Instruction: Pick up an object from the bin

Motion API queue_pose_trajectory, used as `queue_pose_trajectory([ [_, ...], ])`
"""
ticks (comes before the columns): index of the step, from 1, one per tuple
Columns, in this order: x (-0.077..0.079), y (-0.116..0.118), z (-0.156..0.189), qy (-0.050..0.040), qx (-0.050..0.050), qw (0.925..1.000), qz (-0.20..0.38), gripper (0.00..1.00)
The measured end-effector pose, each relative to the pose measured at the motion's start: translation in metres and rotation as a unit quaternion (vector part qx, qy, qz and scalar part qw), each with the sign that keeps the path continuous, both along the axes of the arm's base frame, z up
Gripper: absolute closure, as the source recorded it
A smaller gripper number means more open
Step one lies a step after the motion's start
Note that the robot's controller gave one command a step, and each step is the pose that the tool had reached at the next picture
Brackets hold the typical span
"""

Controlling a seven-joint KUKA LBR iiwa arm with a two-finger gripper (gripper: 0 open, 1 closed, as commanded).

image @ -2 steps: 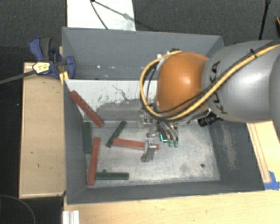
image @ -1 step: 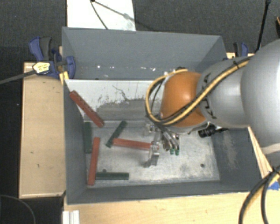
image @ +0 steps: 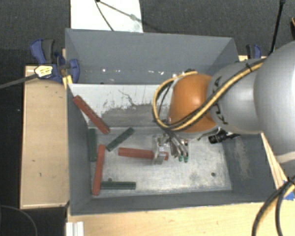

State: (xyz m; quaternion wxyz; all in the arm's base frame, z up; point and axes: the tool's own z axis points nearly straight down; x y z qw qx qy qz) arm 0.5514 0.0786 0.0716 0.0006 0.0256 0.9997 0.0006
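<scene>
Red stick (image: pixel 136 153) lies flat in the middle of the bin (image: pixel 147 53), its right end just under the hand (image: pixel 170 152). Spread or pressed together? I cannot tell from this angle. The danger: gripping only that tip, so the stick pivots and slips free, or knocks the dark green stick (image: pixel 119 138) nearby.

The central red stick (image: pixel 135 153) is partly hidden under the end effector (image: pixel 169 155).
</scene>
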Motion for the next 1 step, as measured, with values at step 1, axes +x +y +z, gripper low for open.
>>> queue_pose_trajectory([
  [1,0.0029,0.0038,0.1774,-0.0044,0.0,1.0,-0.001,1.0],
])
